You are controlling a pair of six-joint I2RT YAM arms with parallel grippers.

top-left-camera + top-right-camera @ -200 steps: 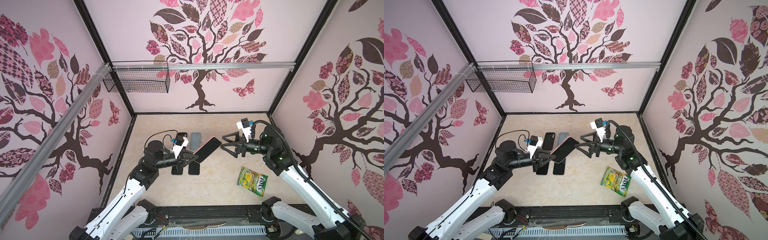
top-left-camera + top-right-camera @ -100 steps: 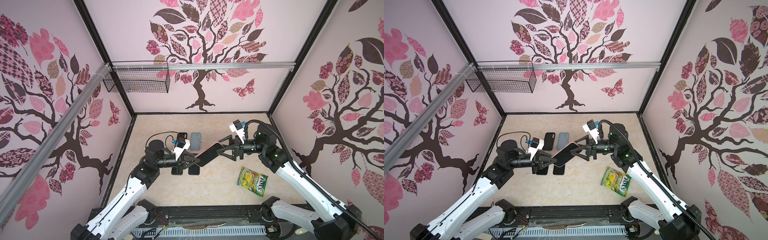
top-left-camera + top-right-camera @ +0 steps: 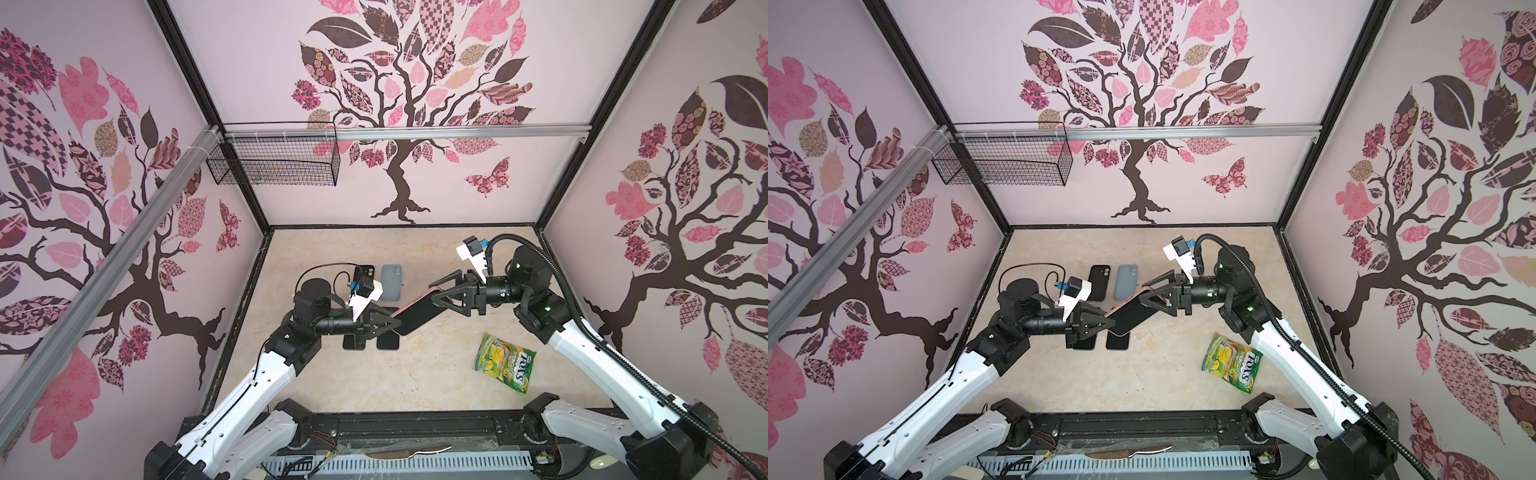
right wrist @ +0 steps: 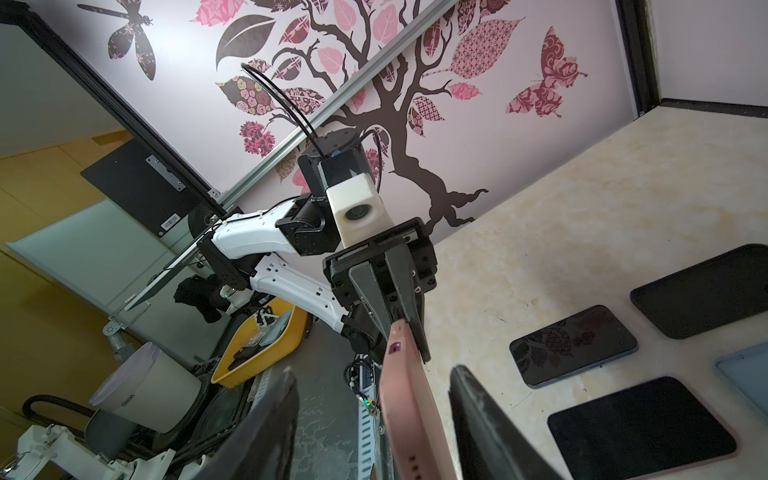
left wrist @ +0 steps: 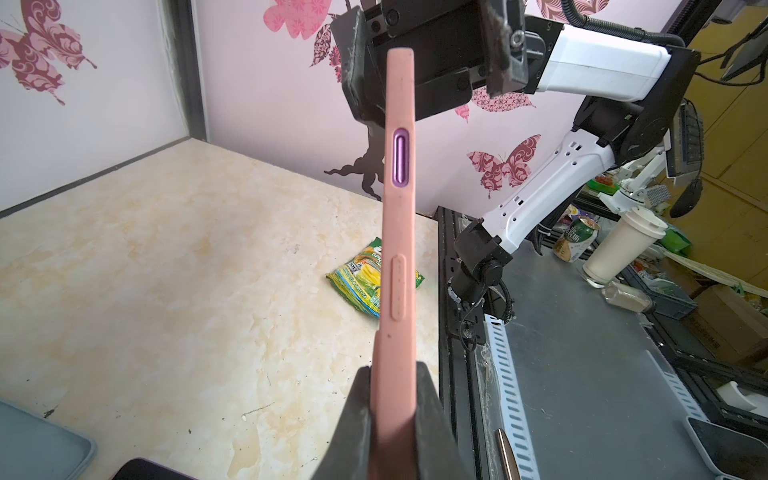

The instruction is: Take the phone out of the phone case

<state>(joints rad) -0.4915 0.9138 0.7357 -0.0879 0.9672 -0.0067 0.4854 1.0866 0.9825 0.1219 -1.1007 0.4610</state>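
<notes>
Table (image 3: 374, 386), beige, marbled.
Bag (image 3: 505, 368), green-yellow snack pack, flat on table, right side.
Phone (image 3: 417, 318), dark screen up, seated in pink case (image 5: 399, 249); hangs tilted above table centre, spanning the gap between both grippers.
Grey case (image 3: 392, 282) and black case (image 3: 1099, 282), flat, side by side, behind phone.
Dark slabs (image 3: 387, 341), two, flat on table beneath phone.
Left gripper (image 3: 390, 323), clamped tight on near end of case.
Right gripper (image 3: 433, 293), part open; jaws straddle far end, gap either side, no hold.
</notes>
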